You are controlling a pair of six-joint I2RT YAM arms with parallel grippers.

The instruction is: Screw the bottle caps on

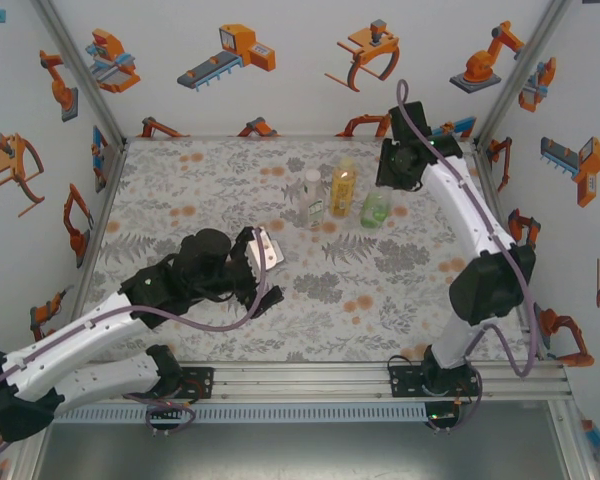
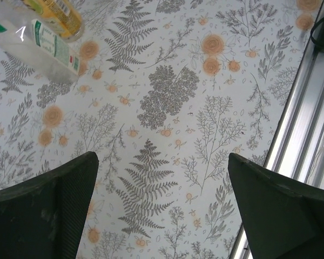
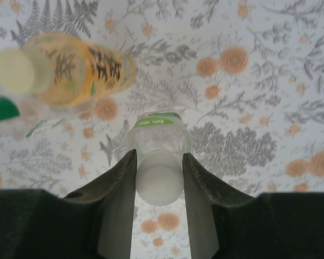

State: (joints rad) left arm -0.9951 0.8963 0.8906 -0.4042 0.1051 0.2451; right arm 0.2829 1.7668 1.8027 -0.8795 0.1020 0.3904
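Three bottles stand in a row at the back middle of the table: a clear one (image 1: 311,197), an amber one (image 1: 342,187) with a yellow label, and a short green-tinted one (image 1: 375,208). My right gripper (image 3: 160,156) hangs over the green-tinted bottle (image 3: 159,137), shut on the pale cap (image 3: 160,183) that sits on its neck. In the right wrist view the amber bottle (image 3: 75,67) carries a yellowish cap (image 3: 13,70), and a white cap (image 3: 2,108) tops the clear bottle. My left gripper (image 2: 162,216) hovers wide open over bare cloth.
A flower-print cloth (image 1: 400,290) covers the table. An aluminium rail (image 1: 380,378) runs along the near edge. Walls with printed robot pictures close in the left, back and right sides. In the left wrist view the clear bottle (image 2: 48,46) and amber bottle (image 2: 62,16) stand far off.
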